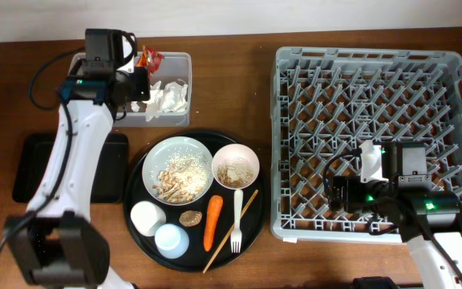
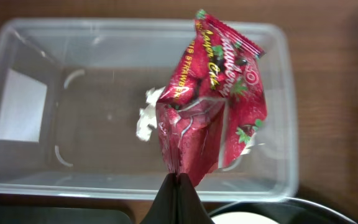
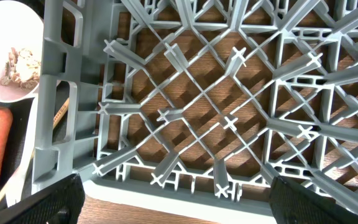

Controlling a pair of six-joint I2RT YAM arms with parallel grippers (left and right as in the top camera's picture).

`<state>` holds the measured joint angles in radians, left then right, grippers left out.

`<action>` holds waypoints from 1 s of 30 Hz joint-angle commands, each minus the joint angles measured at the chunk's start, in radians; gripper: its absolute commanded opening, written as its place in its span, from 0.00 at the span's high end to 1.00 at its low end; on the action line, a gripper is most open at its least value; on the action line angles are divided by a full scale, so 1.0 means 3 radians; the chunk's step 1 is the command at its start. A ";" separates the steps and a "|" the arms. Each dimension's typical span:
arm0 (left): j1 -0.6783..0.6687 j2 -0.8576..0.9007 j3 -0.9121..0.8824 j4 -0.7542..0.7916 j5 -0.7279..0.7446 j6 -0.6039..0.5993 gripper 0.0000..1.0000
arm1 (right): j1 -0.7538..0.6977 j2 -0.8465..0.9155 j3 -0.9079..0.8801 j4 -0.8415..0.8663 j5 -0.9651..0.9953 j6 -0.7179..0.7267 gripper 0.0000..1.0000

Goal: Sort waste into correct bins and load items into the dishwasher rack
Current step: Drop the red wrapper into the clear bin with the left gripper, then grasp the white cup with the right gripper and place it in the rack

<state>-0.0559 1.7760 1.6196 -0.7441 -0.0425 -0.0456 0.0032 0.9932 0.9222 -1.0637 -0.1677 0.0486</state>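
Observation:
My left gripper [image 2: 178,180] is shut on the red-and-silver wrapper [image 2: 213,99] and holds it above the clear plastic tub [image 2: 23,162]; in the overhead view the gripper [image 1: 139,68] and wrapper [image 1: 148,58] are over the tub [image 1: 179,60]. The crumpled white tissue [image 1: 167,98] lies in the tub. My right gripper [image 3: 173,199] is open and empty over the front left of the grey dishwasher rack [image 1: 455,72]. On the round tray sit the white plate [image 1: 199,148] with rice scraps, small bowl [image 1: 236,166], carrot [image 1: 212,221], brown lump [image 1: 189,217], white cup [image 1: 147,217], blue cup [image 1: 171,240], fork [image 1: 237,221] and chopstick [image 1: 231,231].
The shallow black rectangular tray [image 1: 34,168] lies at the left, partly under my left arm. The round black tray [image 1: 135,185] stands between it and the rack. The rack fills the right side of the table.

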 commanded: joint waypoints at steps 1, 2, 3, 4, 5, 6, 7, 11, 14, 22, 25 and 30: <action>0.0148 0.0299 0.0020 0.0003 -0.0020 0.0028 0.79 | -0.0011 -0.0009 0.0050 0.0003 -0.0018 -0.0009 0.01; 0.0146 0.0299 0.0022 -0.0003 -0.0020 0.0028 0.33 | -0.0011 -0.0009 0.0050 0.0001 -0.0022 -0.0008 0.02; 0.0144 0.0220 0.0045 -0.0071 -0.0008 0.0028 0.13 | -0.0011 -0.0009 0.0050 0.0003 -0.0100 -0.0009 0.02; 0.0155 0.0104 0.0098 -0.0296 -0.0010 0.0028 0.02 | -0.0011 -0.0009 0.0050 0.0003 -0.0201 -0.0010 0.02; 0.0177 -0.0045 0.0122 -0.0561 -0.0010 0.0027 0.01 | -0.0011 -0.0009 0.0050 0.0014 -0.0348 -0.0051 0.02; 0.0184 -0.0234 0.0122 -0.0964 -0.0008 0.0023 0.01 | -0.0011 -0.0010 0.0051 0.0018 -0.0443 -0.0060 0.02; 0.0184 -0.0370 0.0122 -0.1406 -0.0010 -0.0160 0.01 | -0.0008 -0.0010 0.0051 0.0018 -0.0601 -0.0132 0.01; 0.0441 -0.0441 0.0121 -0.2284 -0.0009 -0.0509 0.01 | 0.0942 0.0017 0.0398 0.0019 -0.0708 -0.0198 0.01; 0.0758 -0.0509 0.0111 -0.2429 -0.0011 -0.0610 0.01 | 0.1752 0.0378 0.0703 0.0042 -0.0416 0.0146 0.02; 0.1166 -0.0561 0.0108 -0.2461 -0.0010 -0.0708 0.01 | 0.3468 0.2018 0.1033 0.1137 0.0192 0.0741 0.02; 0.1166 -0.0561 0.0108 -0.2458 -0.0009 -0.0708 0.01 | 0.3827 0.2255 0.1031 0.1484 0.0553 0.0727 0.02; 0.1166 -0.0561 0.0108 -0.2447 -0.0009 -0.0708 0.01 | 0.4159 0.2645 0.1031 0.1925 0.0707 0.0729 0.02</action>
<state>0.2932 1.6306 1.6550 -1.4780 -0.0418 -0.2478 1.2346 1.7599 1.2205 -0.5007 -0.0029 0.2615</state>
